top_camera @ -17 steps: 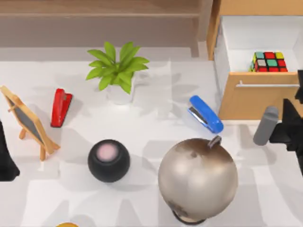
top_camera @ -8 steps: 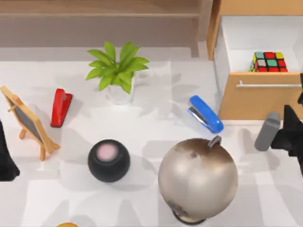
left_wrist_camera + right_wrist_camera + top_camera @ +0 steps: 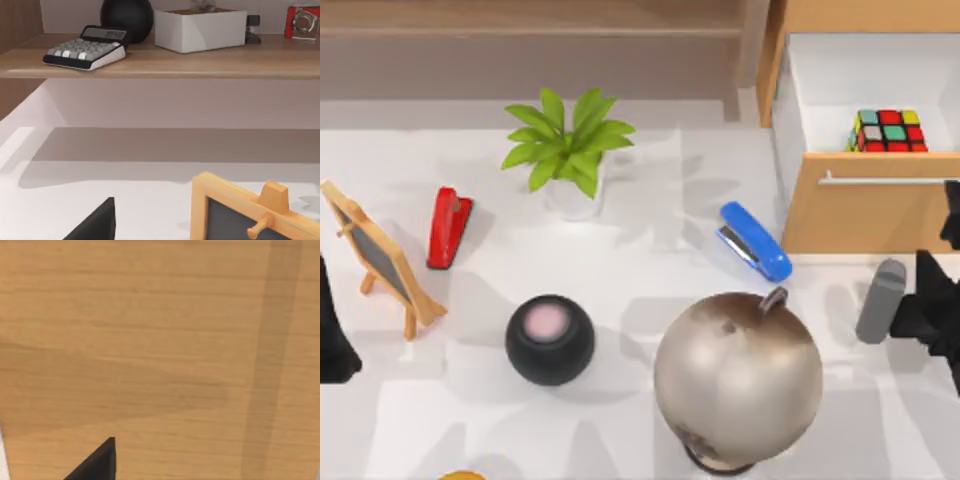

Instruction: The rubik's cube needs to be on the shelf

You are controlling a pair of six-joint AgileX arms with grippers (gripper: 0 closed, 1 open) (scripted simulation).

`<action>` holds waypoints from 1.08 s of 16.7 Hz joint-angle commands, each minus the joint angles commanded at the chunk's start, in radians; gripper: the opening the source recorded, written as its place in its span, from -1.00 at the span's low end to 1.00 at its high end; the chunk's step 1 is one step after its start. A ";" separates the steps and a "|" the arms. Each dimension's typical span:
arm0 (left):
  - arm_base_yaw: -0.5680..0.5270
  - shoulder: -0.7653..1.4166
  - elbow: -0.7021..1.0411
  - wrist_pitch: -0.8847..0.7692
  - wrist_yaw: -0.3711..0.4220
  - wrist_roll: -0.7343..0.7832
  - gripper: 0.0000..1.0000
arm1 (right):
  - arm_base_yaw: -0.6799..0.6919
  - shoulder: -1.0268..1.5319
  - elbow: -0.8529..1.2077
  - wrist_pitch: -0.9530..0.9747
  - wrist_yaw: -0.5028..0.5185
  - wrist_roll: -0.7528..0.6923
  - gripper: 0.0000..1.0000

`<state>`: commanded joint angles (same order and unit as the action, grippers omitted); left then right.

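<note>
Small multicoloured rubik's cube (image 3: 888,130) sits in open wooden drawer unit (image 3: 865,215), beyond right gripper (image 3: 930,300); finger state cannot be told; left gripper (image 3: 332,340) parked

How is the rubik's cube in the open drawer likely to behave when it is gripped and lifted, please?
The rubik's cube looks rigid with flat faces, so it should sit squarely between fingers and not roll. Its glossy stickers may be slightly slippery. It lies against the drawer front, so access looks tight.
</note>
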<state>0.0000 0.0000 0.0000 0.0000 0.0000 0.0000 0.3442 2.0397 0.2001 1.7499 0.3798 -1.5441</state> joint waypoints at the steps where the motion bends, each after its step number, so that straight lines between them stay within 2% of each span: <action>1: 0.000 0.000 0.000 0.000 0.000 0.000 1.00 | 0.006 -0.015 0.005 -0.012 -0.005 0.013 1.00; 4: 0.000 0.000 0.000 0.000 0.000 0.000 1.00 | 0.045 -0.096 0.037 -0.110 -0.034 0.101 1.00; 8: 0.000 0.000 0.000 0.000 0.000 0.000 1.00 | 0.111 -0.219 0.138 -0.370 -0.093 0.296 1.00; 13: 0.000 0.000 0.000 0.000 0.000 0.000 1.00 | 0.164 -0.294 0.396 -0.862 -0.169 0.596 1.00; 18: 0.000 0.000 0.000 0.000 0.000 0.000 1.00 | 0.140 -0.251 0.781 -1.454 -0.225 0.903 1.00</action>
<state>0.0000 0.0000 0.0000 0.0000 0.0000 0.0000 0.4839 1.7887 0.9812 0.2959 0.1548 -0.6416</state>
